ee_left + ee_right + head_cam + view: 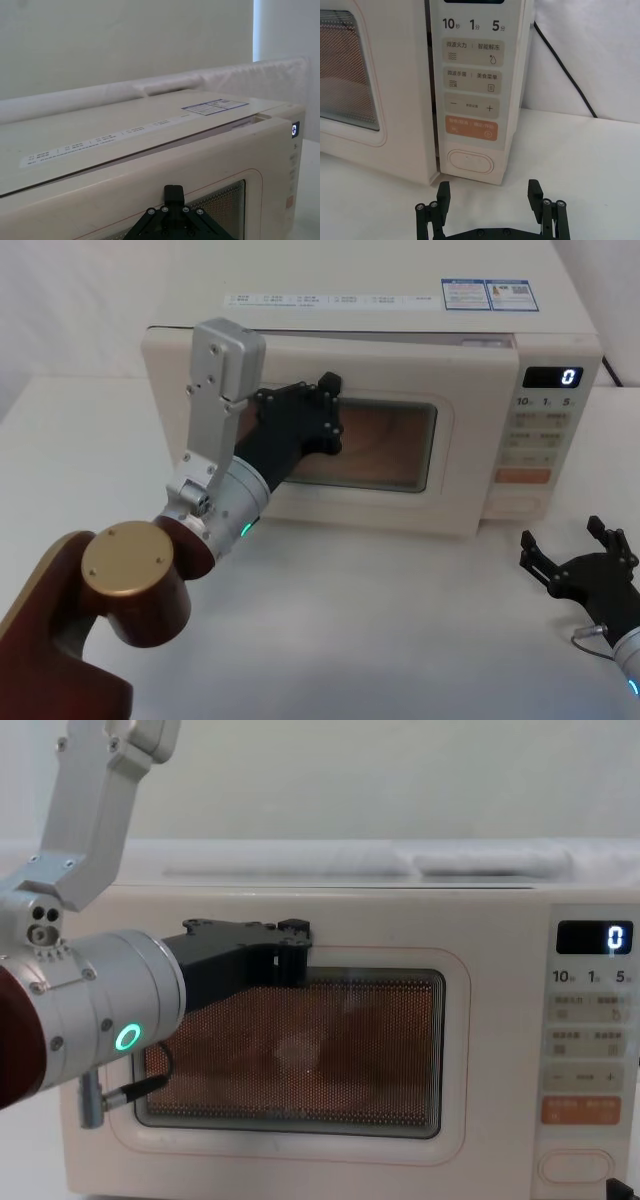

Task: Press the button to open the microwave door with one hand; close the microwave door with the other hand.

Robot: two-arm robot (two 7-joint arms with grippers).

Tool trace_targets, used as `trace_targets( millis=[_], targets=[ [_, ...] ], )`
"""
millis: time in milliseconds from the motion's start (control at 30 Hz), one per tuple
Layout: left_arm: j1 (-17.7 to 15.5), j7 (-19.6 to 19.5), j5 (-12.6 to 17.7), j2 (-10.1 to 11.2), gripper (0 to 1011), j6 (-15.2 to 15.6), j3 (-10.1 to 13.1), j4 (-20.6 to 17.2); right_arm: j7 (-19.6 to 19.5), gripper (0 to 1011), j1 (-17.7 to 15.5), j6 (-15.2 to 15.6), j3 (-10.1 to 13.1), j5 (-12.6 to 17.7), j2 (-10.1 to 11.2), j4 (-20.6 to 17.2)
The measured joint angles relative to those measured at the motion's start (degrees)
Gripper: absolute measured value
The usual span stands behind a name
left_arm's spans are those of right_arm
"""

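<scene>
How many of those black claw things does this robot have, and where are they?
2. The left gripper is against the microwave door, at its window. The right gripper hovers open above the table, in front of the control panel.

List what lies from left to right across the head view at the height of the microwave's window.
Black left gripper against the cream-white microwave door → dark rounded glass window → narrow cream control panel with small pale grey keys.
</scene>
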Motion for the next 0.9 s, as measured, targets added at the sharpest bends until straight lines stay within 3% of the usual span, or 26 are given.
trace_targets(
  millis=[900],
  targets=[
    [-1.13, -0.07, 1.32, -1.99, 0, 0.15, -0.45, 1.85, 0.00, 1001, 0.00, 0.00, 0.00, 0.00, 0.00, 0.00]
  ],
)
